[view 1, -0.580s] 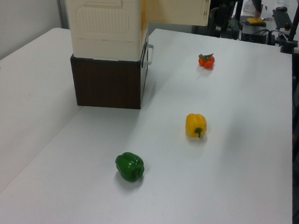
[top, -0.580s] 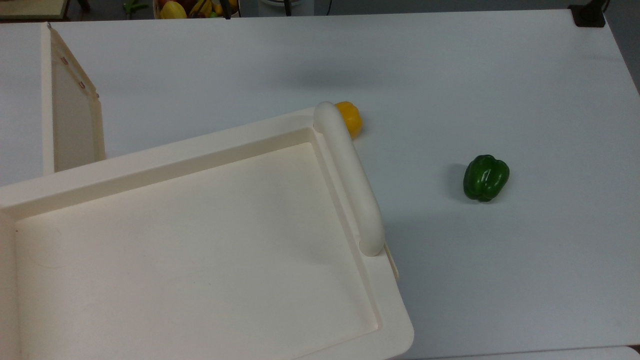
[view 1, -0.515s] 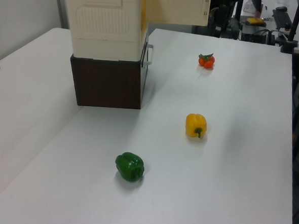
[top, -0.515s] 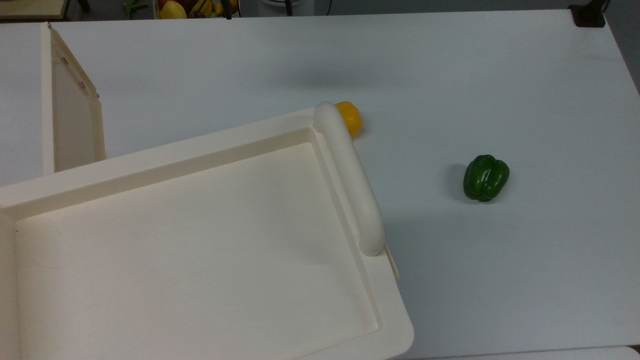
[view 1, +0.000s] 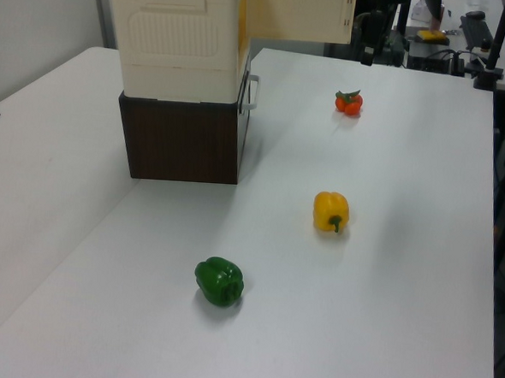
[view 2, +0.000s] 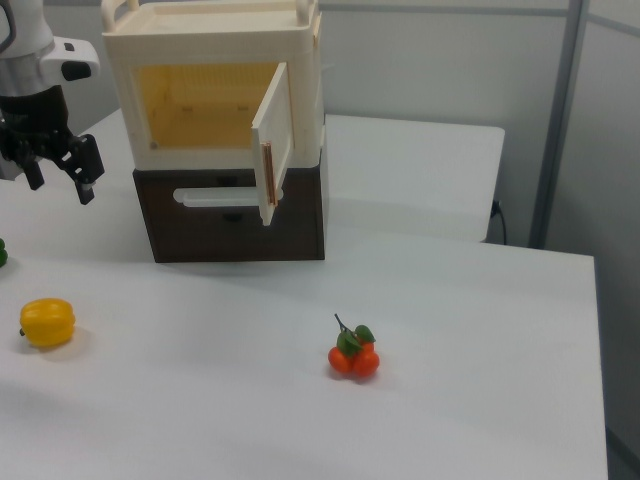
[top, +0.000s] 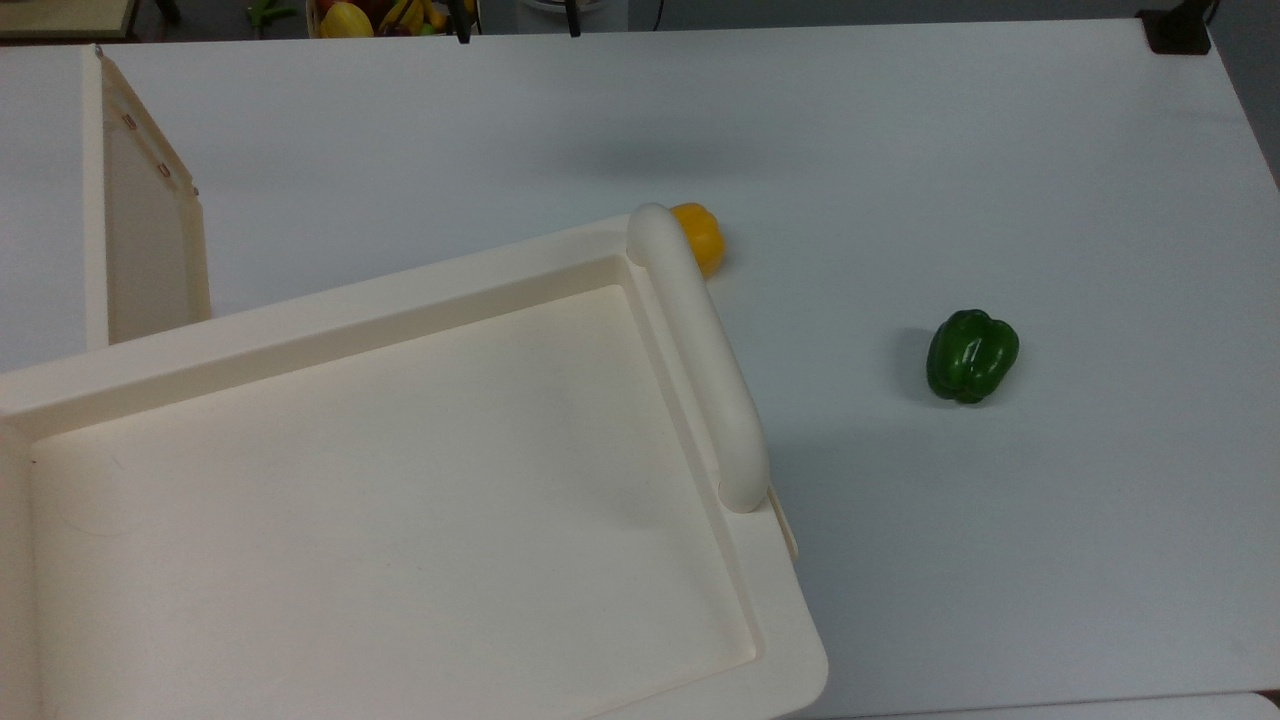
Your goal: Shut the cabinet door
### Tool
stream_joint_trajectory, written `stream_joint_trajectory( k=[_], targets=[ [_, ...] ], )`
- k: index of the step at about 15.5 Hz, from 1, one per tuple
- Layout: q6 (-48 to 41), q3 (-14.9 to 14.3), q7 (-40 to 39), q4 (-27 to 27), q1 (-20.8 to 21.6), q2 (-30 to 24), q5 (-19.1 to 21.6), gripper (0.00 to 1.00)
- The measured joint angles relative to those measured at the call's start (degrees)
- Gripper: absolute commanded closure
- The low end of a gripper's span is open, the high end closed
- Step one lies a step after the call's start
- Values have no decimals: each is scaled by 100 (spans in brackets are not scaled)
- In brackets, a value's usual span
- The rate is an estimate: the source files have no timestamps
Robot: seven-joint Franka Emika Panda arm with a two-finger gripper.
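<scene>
The thin cream plastic cabinet door (view 2: 273, 140) stands swung wide open at the right view's right of the cabinet's mouth. The black two-finger gripper (view 2: 58, 170) hangs open at the far left, well apart. Approach comes first; next it must get behind the panel and push.

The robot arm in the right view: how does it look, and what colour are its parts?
The arm has a smooth white shell with a grey ring band and a small dark spot on its side. Below it sits the black claw, blocky, ending in two short black fingers. A dark cable is visible, but no markings.
</scene>
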Motion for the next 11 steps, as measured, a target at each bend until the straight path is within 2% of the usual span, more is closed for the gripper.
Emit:
stream_joint_trajectory(
  k=[1,8,11],
  targets=[
    [0,0,-19,0,0,0,0,100],
    [0,-21,-28,7,-11,-24,1,100],
    [-40,-267,-25,18,-29,-114,159,100]
  ],
)
